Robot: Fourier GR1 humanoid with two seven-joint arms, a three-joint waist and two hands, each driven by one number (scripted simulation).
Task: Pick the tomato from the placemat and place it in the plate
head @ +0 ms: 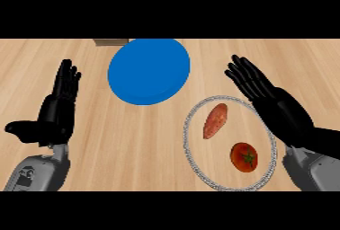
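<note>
Left hand (pixel 58 105) rests open on the left side of the wooden counter (pixel 133 143), its fingers straight and pointing away from the robot, thumb stuck out to the side, holding nothing. To the right of that hand and farther up the counter lies the blue plate (pixel 149 71), bare and well apart from both hands. Right of the plate and nearer the robot sits the round placemat (pixel 192 148) with its silvery beaded rim, lying just left of the right hand. On it, a reddish sweet potato (pixel 214 121) lies toward the far side, and the tomato (pixel 243 157) sits close beside the right wrist, green stem showing, untouched. Right hand (pixel 272 99) is open too, fingers straight and angled toward the upper left, its palm over the placemat's right rim.
</note>
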